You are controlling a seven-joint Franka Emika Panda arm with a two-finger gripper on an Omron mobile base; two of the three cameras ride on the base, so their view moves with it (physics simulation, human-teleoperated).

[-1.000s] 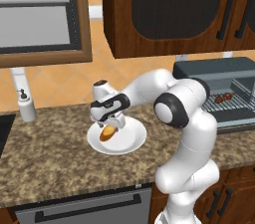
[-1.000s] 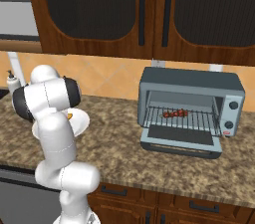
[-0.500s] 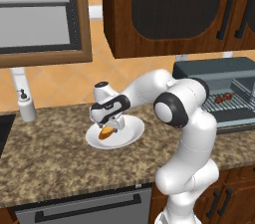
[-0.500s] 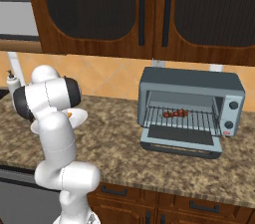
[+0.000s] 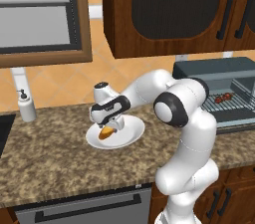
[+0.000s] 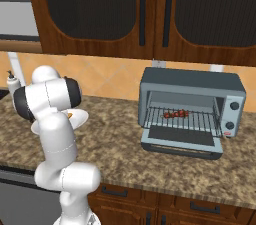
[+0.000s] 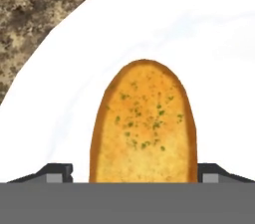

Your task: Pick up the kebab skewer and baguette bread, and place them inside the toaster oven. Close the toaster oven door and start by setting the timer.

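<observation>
The baguette bread [image 7: 143, 123] lies on the white plate [image 5: 130, 133], left of the toaster oven [image 6: 192, 111]. The gripper [image 7: 134, 172] straddles it, fingers spread, one on each long side; the loaf's long axis runs straight away from the hand.

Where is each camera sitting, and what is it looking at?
Left base view: behind the arm on its left, looking forward and down at the white plate with the baguette bread; the arm reaches across, gripper over the bread.
Right base view: behind on the right, facing the toaster oven, its door down and the kebab skewer on the rack; the arm stands at left.
Hand view: on the hand, looking down at the bread between the fingertips.
Both base views share the oven, skewer and plate.
</observation>
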